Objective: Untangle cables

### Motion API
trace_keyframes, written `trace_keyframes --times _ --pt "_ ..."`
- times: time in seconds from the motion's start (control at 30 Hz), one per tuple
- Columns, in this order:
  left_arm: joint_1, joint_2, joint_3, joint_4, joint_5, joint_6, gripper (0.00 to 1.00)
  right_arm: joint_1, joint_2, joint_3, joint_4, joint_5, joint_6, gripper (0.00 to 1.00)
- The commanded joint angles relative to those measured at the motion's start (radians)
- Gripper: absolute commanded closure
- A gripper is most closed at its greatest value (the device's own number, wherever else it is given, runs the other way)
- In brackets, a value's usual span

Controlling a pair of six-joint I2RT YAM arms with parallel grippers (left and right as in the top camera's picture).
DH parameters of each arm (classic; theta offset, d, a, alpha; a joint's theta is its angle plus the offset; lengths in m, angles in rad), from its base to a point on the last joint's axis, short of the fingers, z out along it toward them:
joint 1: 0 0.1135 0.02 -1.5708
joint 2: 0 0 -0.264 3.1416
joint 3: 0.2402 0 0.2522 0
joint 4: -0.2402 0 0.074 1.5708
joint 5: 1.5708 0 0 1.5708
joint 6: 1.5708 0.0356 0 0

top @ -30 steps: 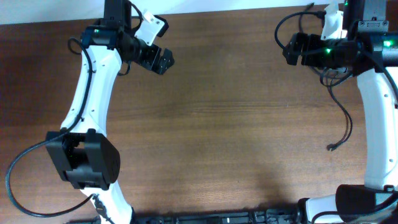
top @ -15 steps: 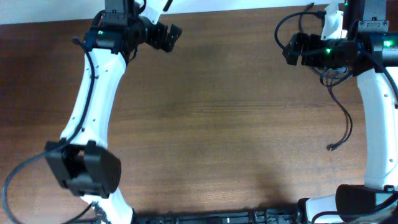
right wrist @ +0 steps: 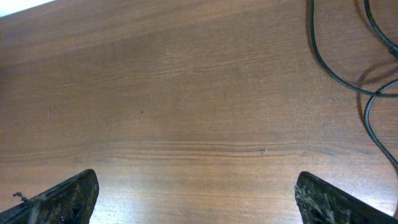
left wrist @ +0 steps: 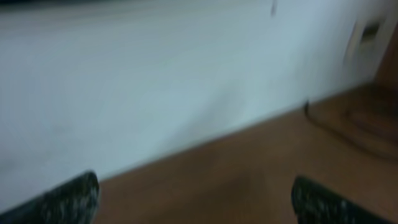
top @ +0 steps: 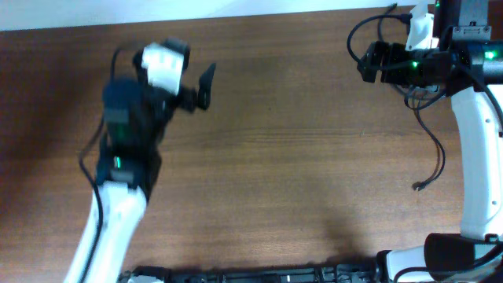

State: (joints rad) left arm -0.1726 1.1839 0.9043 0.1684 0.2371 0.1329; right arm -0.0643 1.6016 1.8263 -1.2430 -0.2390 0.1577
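A thin black cable [top: 440,153] lies loose on the right side of the wooden table, and its small plug end [top: 417,186] points left. Its upper part runs under my right arm. Black cable strands [right wrist: 318,53] also show at the top right of the right wrist view. My right gripper [top: 368,61] is at the far right, open and empty [right wrist: 196,196], left of those strands. My left gripper [top: 202,85] is blurred over the far left of the table, open and empty [left wrist: 193,196]. A dark curved cord [left wrist: 339,127] shows blurred on the table ahead of it.
A white wall [left wrist: 155,81] runs along the table's far edge [top: 259,16]. The left arm [top: 126,141] is raised and smeared by motion. The right arm's white link [top: 475,149] runs along the right edge. Dark equipment [top: 259,275] lines the front edge.
My left arm has swung fast. Its gripper rose near the far edge, and the arm now looks blurred. The right arm and cable are still.
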Motion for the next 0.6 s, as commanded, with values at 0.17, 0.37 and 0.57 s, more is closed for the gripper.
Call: trace_keyframes --times 0.17,0.37,0.57 --pt "0.003 -0.496 -0.59 0.396 -0.076 -0.035 0.01 0.005 -0.023 0.008 0.001 -0.012 -0.004 0.01" --pt "0.006 -0.71 -0.799 0.466 -0.182 -0.035 0.01 0.005 -0.023 0.008 0.001 -0.012 -0.004 0.01" --pt "0.023 -0.877 -0.895 0.394 -0.203 -0.035 0.01 0.005 -0.023 0.008 0.001 -0.012 -0.004 0.01"
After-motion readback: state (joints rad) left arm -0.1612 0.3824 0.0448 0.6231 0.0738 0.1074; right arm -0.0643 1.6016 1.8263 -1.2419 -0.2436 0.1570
